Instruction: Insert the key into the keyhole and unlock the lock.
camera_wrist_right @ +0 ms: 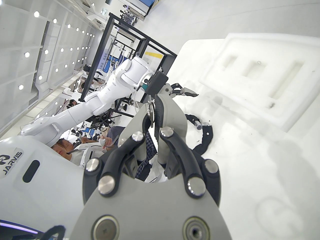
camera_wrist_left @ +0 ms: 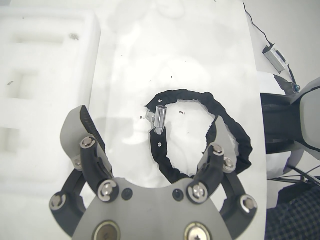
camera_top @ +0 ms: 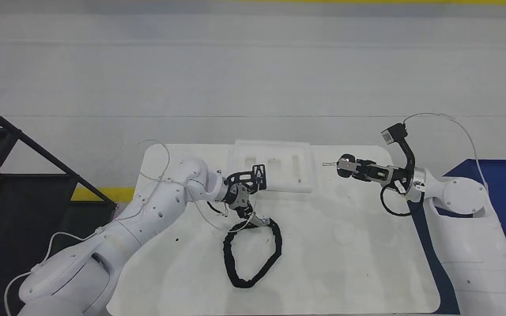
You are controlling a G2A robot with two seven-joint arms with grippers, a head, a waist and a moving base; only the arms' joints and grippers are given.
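The left gripper [camera_wrist_left: 152, 126] hangs low over the table [camera_top: 356, 261] with its jaws spread wide. The chain lock [camera_wrist_left: 190, 94] lies curled right under it, its silver barrel [camera_wrist_left: 159, 118] sitting between the two fingers (neither seems to touch it). Well apart, past the foam tray [camera_top: 273, 150], the right gripper [camera_top: 343, 167] is pinched tight on the key [camera_wrist_right: 150, 111], up off the table.

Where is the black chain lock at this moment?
In the top view, the black chain lock lies looped on the white table, toward the robot's left, close to the open left gripper and not far from the white foam tray.
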